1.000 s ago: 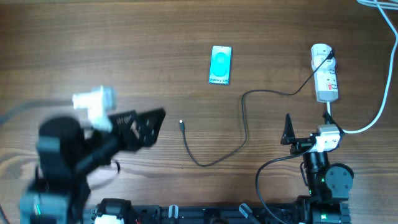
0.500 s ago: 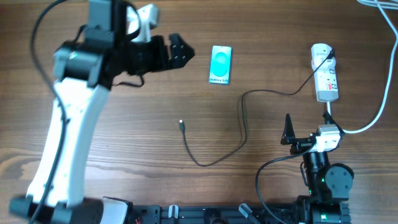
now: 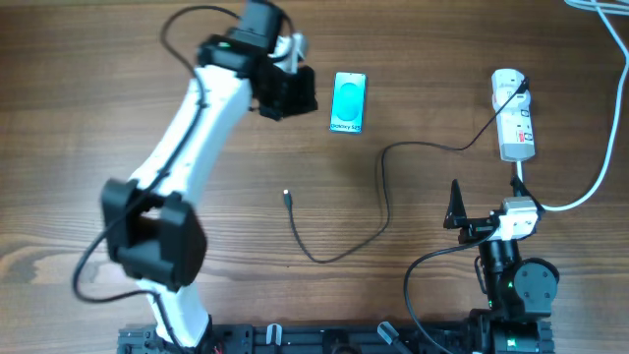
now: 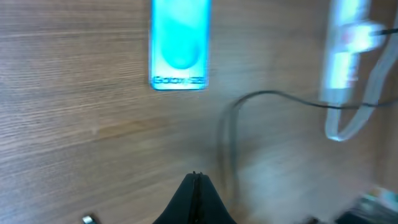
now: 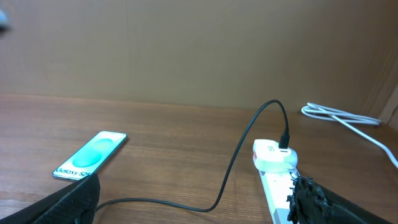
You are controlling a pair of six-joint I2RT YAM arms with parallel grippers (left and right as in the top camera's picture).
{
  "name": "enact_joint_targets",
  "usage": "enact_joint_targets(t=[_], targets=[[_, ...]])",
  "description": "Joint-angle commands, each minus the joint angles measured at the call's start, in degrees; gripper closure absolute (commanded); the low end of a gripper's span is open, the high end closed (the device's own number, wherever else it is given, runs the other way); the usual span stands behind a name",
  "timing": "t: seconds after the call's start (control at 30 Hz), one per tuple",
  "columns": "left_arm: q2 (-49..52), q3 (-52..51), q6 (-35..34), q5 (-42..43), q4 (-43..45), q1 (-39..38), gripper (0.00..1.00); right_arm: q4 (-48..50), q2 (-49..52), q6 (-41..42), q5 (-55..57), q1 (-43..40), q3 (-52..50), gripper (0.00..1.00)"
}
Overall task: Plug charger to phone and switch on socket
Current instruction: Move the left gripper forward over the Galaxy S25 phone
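Note:
The phone [image 3: 348, 102] lies flat at the far middle of the table, cyan screen up. My left gripper [image 3: 307, 98] hovers just left of it, shut on nothing. In the left wrist view the closed tips [image 4: 195, 177] point toward the phone [image 4: 180, 43]. The charger [image 3: 385, 187] runs as a black cable from the socket [image 3: 512, 116] in a loop, and its metal plug tip [image 3: 286, 197] lies loose on the wood. My right gripper [image 3: 486, 211] stands open near the front right, just before the socket [image 5: 280, 186], with nothing between its fingers [image 5: 81, 193].
A white adapter [image 5: 273, 155] sits plugged into the socket's far end, with the charger's cable [image 5: 242, 162] leading out of it. A thicker white cable [image 3: 600, 167] trails along the right edge. The wooden table [image 3: 147, 59] holds nothing else nearby.
My left arm has swung from the near left up to the far side beside the phone, and its jaws have closed. The right arm, phone, cable and socket have not moved.

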Motion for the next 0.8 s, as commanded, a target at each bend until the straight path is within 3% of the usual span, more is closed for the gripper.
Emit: enact_joint_targets(t=[0.0,0.1,0.13,0.2,0.23,0.33,0.37,0.77], targets=[[3.30,1.09,-5.64,-15.02,2.60,-5.01,0.96,0.22,-0.46,-1.09,0.55,0.26,-0.07,0.00],[4.83,1.09,-5.68,-19.89,6.01,-8.02,0.93,0.22,-0.46,-1.09,0.55,0.26,-0.07,0.00],[5.09,1.09,-5.68,-21.14,6.88,-8.85,0.80,0.22,-0.46,-1.09,0.55,0.26,-0.07,0.00],[6.47,1.09,-5.68,-25.31,9.55,-11.23,0.72,0.22,-0.46,-1.09,0.55,0.26,-0.07,0.00],[6.95,1.09,-5.66,-26.53,10.19,-11.87,0.61,0.22,-0.46,-1.09,0.55,0.26,-0.07,0.00],[9.38,1.09,-5.64,-31.32,13.11,-14.29,0.07,0.22,-0.46,-1.09,0.55,0.26,-0.07,0.00],[10.01,1.09,-5.62,-32.46,14.03,-14.75,0.00,0.22,-0.46,-1.07,0.55,0.26,-0.07,0.00],[18.12,1.09,-4.39,-34.88,24.76,-14.73,0.00,0.22,-0.46,-1.07,0.55,0.26,-0.07,0.00]])
